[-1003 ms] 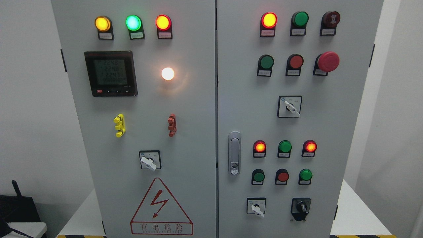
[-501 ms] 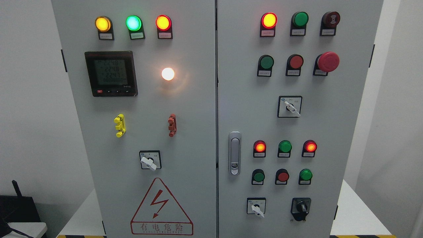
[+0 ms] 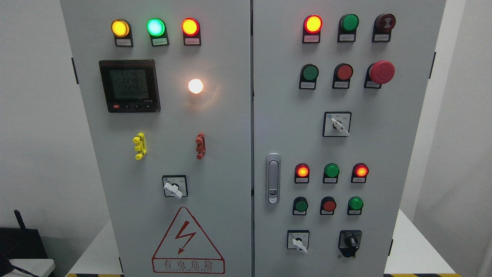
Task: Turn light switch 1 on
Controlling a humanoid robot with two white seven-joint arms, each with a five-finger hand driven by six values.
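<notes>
A grey electrical cabinet (image 3: 230, 127) with two doors fills the head view. On the left door a white rotary switch (image 3: 173, 187) has its lever pointing down-right, under a yellow clip (image 3: 139, 146) and a red clip (image 3: 200, 146). A round white lamp (image 3: 195, 86) glows beside a black digital meter (image 3: 129, 85). The right door carries more white rotary switches (image 3: 337, 124) (image 3: 298, 240) and a black knob switch (image 3: 349, 241). Neither of my hands shows anywhere in the picture.
Amber, green and red pilot lamps (image 3: 155, 27) glow along the top left. The right door has a silver latch handle (image 3: 273, 177), coloured push buttons and a red emergency stop (image 3: 381, 71). The cabinet stands on a white platform (image 3: 413, 250). A dark device (image 3: 19, 240) sits at lower left.
Nothing on the panel has changed; the view has only drifted by a pixel or two.
</notes>
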